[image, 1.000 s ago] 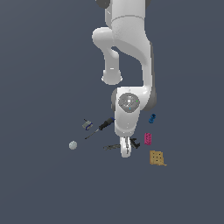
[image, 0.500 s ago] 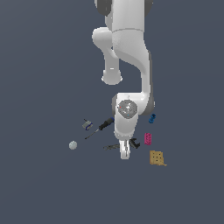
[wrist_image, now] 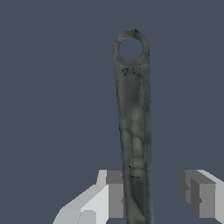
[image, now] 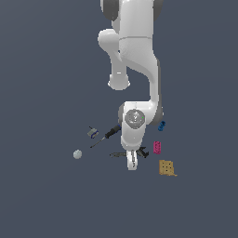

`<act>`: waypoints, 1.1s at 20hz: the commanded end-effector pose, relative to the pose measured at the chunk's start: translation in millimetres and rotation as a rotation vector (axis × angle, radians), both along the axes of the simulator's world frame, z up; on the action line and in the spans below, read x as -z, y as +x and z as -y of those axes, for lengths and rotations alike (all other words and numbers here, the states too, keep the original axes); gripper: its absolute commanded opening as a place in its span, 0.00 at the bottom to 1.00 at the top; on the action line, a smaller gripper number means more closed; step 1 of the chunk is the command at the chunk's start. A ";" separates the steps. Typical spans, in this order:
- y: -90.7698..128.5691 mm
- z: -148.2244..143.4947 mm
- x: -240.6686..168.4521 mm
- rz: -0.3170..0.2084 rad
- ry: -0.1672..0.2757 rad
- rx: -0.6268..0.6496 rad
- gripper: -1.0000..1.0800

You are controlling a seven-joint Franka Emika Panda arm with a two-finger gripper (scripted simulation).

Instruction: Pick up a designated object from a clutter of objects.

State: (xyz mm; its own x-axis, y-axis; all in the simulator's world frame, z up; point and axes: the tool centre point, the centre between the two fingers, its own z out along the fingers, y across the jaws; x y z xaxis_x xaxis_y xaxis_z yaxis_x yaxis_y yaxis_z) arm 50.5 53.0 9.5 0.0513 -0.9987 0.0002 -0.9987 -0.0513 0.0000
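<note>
The designated object, a long dark grey wrench (wrist_image: pixel 133 113) with a round hole at its handle end, lies flat on the floor. Its shaft runs between my fingers in the wrist view. My gripper (wrist_image: pixel 153 197) is open around it: one finger (wrist_image: pixel 111 197) is close against the shaft, and the other finger (wrist_image: pixel 199 192) stands well apart. In the exterior view the gripper (image: pixel 132 162) is low over the wrench (image: pixel 118 154), in the middle of the clutter of objects. The arm hides the middle of the wrench there.
Around the wrench lie a black-handled screwdriver (image: pixel 106 135), a small grey clamp (image: pixel 93 133), a pale grey ball (image: pixel 77 154), a blue piece (image: pixel 161 125), a pink block (image: pixel 157 147) and a tan holed square (image: pixel 167 168).
The wrist and gripper have come down toward the floor and shifted slightly toward the exterior view's left. The wrench has turned slightly; the other objects have not moved.
</note>
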 end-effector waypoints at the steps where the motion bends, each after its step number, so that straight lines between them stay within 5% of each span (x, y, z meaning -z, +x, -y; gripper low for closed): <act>1: 0.2 -1.0 1.9 0.000 0.000 -0.001 0.00; 12: 1.7 -2.5 -7.9 0.000 -0.001 0.001 0.00; 22: 14.7 -27.0 -68.1 0.000 -0.001 0.001 0.00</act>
